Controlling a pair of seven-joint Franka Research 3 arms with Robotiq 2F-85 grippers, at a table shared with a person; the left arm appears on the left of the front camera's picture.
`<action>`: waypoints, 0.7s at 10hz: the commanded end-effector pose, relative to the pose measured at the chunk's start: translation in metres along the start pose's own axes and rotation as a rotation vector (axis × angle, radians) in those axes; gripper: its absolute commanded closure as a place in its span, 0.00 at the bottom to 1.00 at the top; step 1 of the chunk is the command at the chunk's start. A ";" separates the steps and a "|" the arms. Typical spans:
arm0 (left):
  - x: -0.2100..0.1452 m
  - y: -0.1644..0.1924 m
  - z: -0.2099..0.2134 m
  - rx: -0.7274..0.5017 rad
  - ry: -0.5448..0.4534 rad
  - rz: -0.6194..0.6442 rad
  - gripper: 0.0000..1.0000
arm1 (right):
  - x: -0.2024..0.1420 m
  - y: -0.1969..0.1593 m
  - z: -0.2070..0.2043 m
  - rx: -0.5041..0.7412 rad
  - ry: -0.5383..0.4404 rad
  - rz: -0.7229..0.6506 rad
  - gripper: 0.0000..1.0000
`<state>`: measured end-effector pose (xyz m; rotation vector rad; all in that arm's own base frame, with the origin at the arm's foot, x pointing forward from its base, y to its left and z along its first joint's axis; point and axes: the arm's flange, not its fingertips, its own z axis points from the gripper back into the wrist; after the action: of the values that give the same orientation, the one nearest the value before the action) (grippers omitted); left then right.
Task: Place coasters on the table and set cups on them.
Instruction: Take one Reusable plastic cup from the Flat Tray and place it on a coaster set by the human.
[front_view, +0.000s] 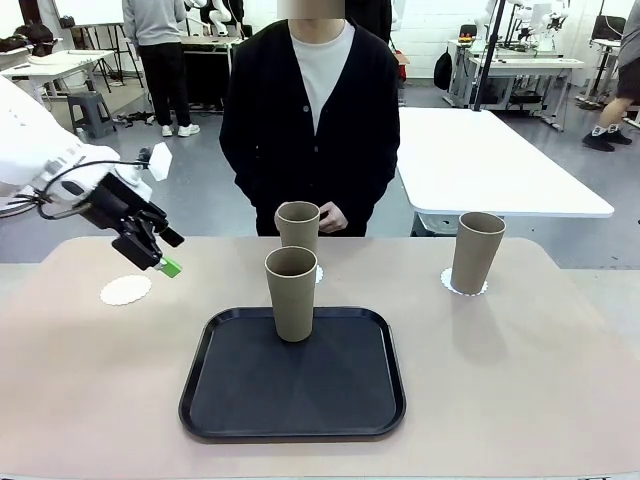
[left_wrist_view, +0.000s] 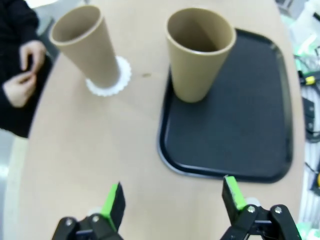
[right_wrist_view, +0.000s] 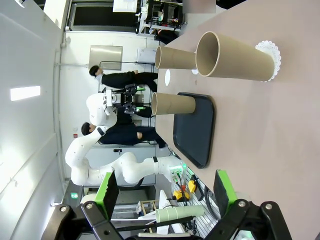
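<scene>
The left claw (front_view: 158, 257), released and empty at frame left, hovers nearer than the right to the upright tray cup (front_view: 291, 293), to the cup's upper left, beside the bare coaster (front_view: 125, 290).

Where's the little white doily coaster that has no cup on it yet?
In the front view, the empty coaster lies on the table's left side, just below the left gripper and left of the black tray.

Bare table (front_view: 520, 380) right of tray (front_view: 200, 400); cups (front_view: 291, 293) mid-table
</scene>
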<state>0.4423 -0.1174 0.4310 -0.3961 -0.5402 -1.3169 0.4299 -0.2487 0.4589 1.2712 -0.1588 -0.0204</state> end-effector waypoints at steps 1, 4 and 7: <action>-0.001 0.008 -0.009 0.001 0.004 0.001 0.00 | 0.000 0.000 0.000 0.001 -0.004 0.001 0.00; 0.000 0.000 0.000 0.000 0.000 0.000 0.00 | 0.000 0.000 0.000 0.001 -0.004 0.001 0.00; 0.000 0.000 0.000 0.000 0.000 0.000 0.00 | 0.000 0.000 0.000 0.001 -0.004 0.001 0.00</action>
<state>0.4455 -0.1184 0.4299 -0.3912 -0.5426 -1.3149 0.4299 -0.2487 0.4589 1.2712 -0.1588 -0.0204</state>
